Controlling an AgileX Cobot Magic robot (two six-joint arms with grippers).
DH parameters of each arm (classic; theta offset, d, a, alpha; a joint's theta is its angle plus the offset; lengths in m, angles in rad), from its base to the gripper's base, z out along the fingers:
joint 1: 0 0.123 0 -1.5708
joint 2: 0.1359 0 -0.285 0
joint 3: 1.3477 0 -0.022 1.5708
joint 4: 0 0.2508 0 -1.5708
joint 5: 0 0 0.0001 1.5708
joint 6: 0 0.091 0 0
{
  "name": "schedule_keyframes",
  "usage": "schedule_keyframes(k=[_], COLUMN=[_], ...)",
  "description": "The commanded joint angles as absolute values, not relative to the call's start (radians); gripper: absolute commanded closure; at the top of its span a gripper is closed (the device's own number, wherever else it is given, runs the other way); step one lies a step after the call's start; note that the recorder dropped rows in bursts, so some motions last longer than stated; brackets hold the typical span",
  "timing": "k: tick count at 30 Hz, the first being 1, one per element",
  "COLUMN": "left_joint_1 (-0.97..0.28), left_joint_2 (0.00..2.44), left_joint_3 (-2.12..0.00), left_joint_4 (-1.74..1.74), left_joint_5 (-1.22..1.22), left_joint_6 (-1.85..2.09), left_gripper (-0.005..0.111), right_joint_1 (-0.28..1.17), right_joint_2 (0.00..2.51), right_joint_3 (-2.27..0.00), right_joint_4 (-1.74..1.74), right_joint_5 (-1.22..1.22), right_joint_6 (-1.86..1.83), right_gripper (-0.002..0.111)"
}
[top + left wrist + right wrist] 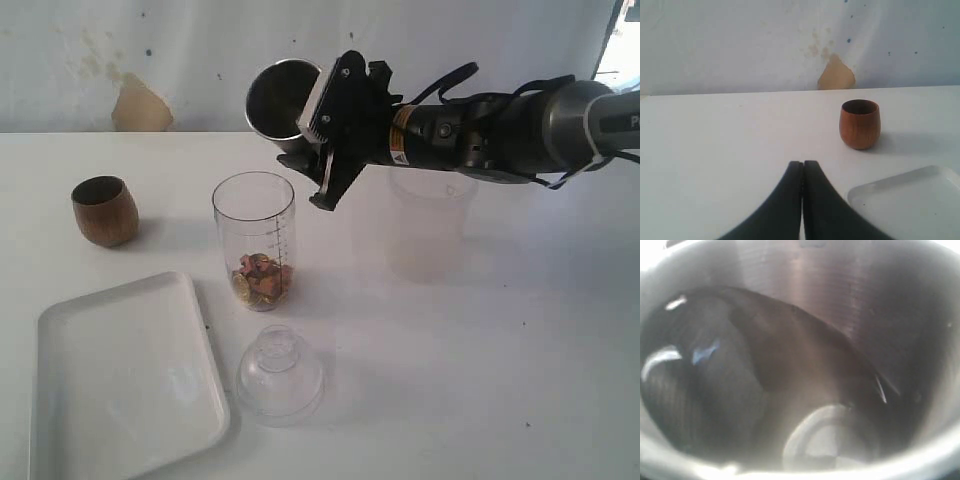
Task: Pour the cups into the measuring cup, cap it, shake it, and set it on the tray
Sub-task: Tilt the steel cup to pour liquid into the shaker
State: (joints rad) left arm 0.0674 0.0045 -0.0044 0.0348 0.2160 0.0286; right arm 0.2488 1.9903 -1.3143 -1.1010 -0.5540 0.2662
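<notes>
- My right hand (318,140) is clamped on the steel tumbler (285,100). It holds the tumbler tipped on its side in the air, above and just behind the measuring cup (254,240).
- From my right wrist the tumbler's inside still shows a dark pool of liquid, so I judge its pour not yet done.
- The measuring cup stands upright on the counter (500,380) with a low heap of small pieces (262,280), brown, pink and gold, at its bottom. At least one pour seems to have gone in.
- The wooden cup (105,210) stands upright, well to the left. I cannot tell whether it is empty.
- The frosted cup (428,225) stands upright under my right arm. Its contents are unclear.
- My left hand (802,164) is fully closed with nothing in it, low over the counter and facing the wooden cup.
- The cap (280,375) lies on the counter just in front of the measuring cup, not yet fitted.
- The tray (120,385) has nothing on it.
- Left to do, as I judge it: finish the tumbler's pour, set it down, finish any remaining cups, cap, shake, and place the measuring cup on the tray.
</notes>
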Motion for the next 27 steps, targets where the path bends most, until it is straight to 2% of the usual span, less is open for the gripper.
schedule_keyframes(k=[1, 27], left_joint_1=[0.069, 0.069], left_joint_2=[0.000, 0.000], left_joint_3=[0.000, 0.000], left_joint_4=[0.037, 0.037], left_joint_5=[0.211, 0.211], left_joint_6=[0.027, 0.027], left_gripper=[0.106, 0.106], right_joint_1=[0.249, 0.249], right_joint_2=[1.973, 1.973], right_joint_3=[-1.330, -1.330], right_joint_4=[-1.077, -1.077], right_joint_5=[-0.599, -0.580], right_joint_6=[0.253, 0.010], right_gripper=[0.108, 0.108])
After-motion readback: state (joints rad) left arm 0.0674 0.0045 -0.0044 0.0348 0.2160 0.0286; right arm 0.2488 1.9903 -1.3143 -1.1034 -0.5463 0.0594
